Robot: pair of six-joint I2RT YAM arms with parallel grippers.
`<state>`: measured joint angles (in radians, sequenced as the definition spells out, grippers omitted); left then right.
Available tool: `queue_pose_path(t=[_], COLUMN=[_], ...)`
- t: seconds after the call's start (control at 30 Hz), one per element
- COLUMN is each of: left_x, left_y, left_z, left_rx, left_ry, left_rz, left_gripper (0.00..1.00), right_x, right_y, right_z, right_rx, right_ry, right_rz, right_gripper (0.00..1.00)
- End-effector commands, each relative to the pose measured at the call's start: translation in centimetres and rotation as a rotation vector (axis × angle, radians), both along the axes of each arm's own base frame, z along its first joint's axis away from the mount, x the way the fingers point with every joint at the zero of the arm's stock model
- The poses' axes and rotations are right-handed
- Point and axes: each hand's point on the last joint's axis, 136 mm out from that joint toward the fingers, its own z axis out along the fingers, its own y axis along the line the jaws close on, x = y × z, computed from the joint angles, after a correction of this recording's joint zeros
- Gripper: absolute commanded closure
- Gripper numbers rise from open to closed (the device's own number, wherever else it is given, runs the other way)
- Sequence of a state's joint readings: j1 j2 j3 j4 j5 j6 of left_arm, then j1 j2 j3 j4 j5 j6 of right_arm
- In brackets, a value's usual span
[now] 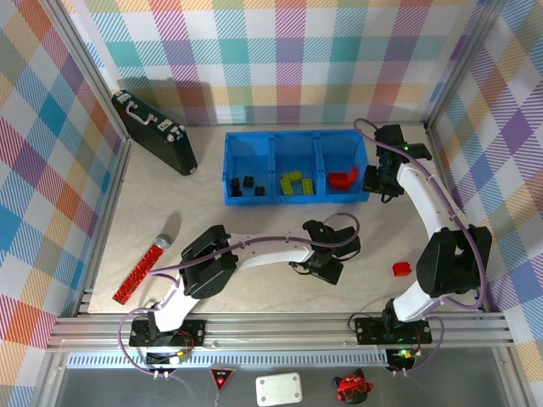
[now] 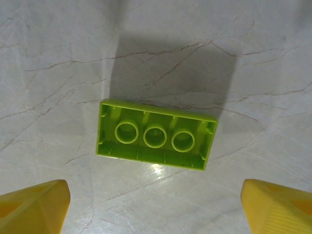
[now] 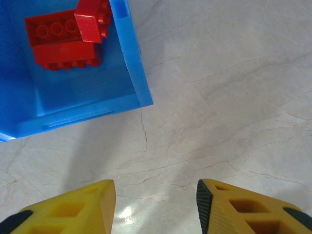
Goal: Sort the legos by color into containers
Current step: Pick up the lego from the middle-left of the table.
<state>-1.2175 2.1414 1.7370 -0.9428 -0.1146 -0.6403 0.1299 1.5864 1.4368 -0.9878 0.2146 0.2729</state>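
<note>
Far left, a black briefcase (image 1: pixel 154 133) and a red glitter tube (image 1: pixel 142 270) lay on the desk (image 1: pixel 170 212), apart from the work.

The blue bin (image 1: pixel 293 200) stood at the back of the desk. Its three compartments held, left to right, black legos (image 1: pixel 244 185), lime green legos (image 1: pixel 296 182) and red legos (image 1: pixel 344 178). Sorting was judged largely done.

In front of the bin, the left fingers (image 2: pixel 34 207) were spread wide. A lime green brick (image 2: pixel 155 140) sat centred in the gap just ahead of the tips, touched by neither. The stance was judged to prepare a pinch across the brick's length. The brick lay flat on the desk, upside down, its hollow underside and three round tubes showing, glossy and undamaged.

The right fingers (image 3: pixel 83 207) hung just beside the bin's right end, over bare desk, parted with nothing between them. This position was consistent with serving the red compartment.

One red brick (image 1: pixel 401 270) lay loose on the desk near the right arm, unsorted.
</note>
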Motion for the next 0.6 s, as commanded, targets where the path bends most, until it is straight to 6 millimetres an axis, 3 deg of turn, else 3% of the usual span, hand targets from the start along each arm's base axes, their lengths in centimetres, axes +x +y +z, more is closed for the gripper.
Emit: queue_pose_path(t=[0.0,0.2,0.57], left_x=[0.0,1.2,2.5], left_y=[0.3,-1.6,-0.8], left_z=[-0.3,-0.3,-1.0], left_rx=[0.044,0.001,0.031], left_ry=[-0.009,-0.077,-0.031], left_rz=[0.001,-0.141,-0.165], left_gripper=[0.09,0.08,0.1], right_x=[0.0,0.0,0.0], right_y=[0.0,-0.1,-0.4], right_z=[1.0,1.0,0.7], right_rx=[0.018,0.011,-0.007], right_ry=[-0.027,-0.026,-0.019], right_rz=[0.008,0.011,0.011], right_gripper=[0.51,0.51,0.51])
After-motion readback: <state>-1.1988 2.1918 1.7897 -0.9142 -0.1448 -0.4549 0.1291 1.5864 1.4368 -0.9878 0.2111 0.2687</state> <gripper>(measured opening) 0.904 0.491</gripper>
